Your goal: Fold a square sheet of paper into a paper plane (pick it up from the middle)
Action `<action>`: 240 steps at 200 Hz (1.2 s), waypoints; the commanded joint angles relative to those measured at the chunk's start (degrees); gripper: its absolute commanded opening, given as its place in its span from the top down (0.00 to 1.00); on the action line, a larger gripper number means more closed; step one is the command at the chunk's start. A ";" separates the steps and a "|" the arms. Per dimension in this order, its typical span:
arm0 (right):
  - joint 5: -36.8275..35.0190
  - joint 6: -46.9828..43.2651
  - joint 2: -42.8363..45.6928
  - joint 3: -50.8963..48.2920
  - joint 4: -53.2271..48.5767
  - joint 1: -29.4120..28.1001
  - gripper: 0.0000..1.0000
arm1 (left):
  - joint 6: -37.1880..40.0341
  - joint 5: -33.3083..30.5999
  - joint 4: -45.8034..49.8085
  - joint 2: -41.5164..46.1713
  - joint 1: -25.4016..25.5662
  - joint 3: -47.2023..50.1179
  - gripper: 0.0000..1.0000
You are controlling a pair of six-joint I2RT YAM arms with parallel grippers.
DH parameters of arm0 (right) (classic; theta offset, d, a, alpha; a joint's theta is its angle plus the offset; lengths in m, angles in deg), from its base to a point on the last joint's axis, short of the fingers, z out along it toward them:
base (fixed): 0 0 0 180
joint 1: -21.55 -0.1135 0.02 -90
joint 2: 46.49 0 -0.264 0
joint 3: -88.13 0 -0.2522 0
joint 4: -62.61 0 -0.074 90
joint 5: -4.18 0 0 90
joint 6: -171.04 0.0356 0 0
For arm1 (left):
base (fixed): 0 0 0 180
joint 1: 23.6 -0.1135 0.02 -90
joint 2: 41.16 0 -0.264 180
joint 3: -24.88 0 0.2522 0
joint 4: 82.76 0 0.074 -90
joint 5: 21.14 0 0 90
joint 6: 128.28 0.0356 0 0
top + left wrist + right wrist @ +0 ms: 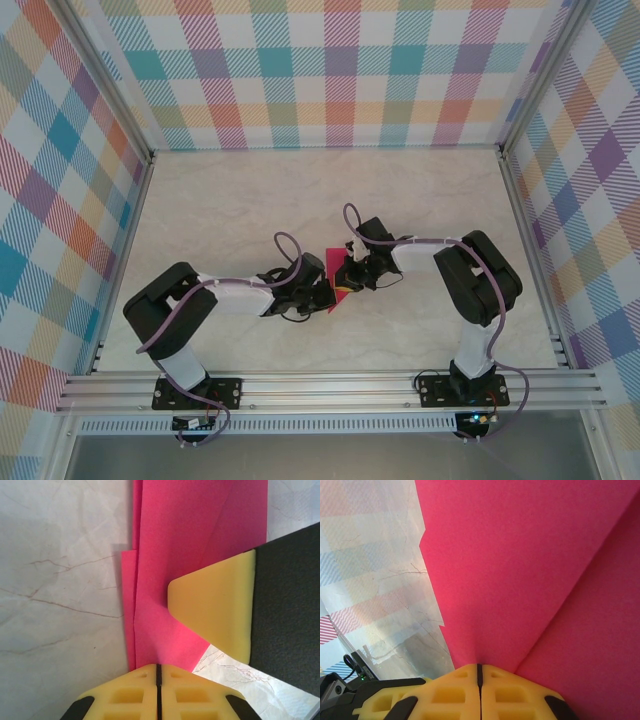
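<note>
Our left gripper and right gripper, fingers closed tight, each pinch the folded pink paper between them over the table; we judge it light, floppy, best gripped near creases

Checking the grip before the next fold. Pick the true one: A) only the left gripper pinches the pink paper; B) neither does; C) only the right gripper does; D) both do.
D: the pink paper runs into the closed fingertips of the left gripper and the right gripper.
</note>
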 commanded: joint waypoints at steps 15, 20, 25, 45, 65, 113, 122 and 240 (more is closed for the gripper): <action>-4.09 0.82 -3.80 0.56 -2.21 -0.08 0.94 | -0.52 2.22 4.89 1.60 1.62 2.66 0.92; -4.26 0.85 -3.96 0.64 -2.39 -0.08 0.94 | -0.40 2.10 5.29 1.92 1.84 2.69 0.92; -4.42 0.86 -4.07 0.73 -2.48 -0.07 0.94 | -0.41 1.94 5.62 2.30 2.04 2.67 0.92; -5.03 0.97 -4.42 0.91 -3.19 -0.08 0.94 | -0.35 1.57 6.48 3.38 2.84 2.67 0.92; -5.50 1.09 -4.77 1.13 -3.57 -0.08 0.94 | -0.55 1.25 7.19 4.09 3.55 2.62 0.92; -6.46 1.84 -5.34 1.26 -3.74 -0.07 0.94 | -0.46 -0.42 9.60 4.76 5.13 2.11 0.92; -6.52 1.88 -5.39 1.26 -3.81 -0.08 0.94 | -0.44 -0.71 10.15 4.62 5.24 1.93 0.92; -10.54 4.49 -6.36 9.24 -2.09 0.15 0.94 | 5.73 -6.23 16.03 12.42 -1.31 -3.86 0.83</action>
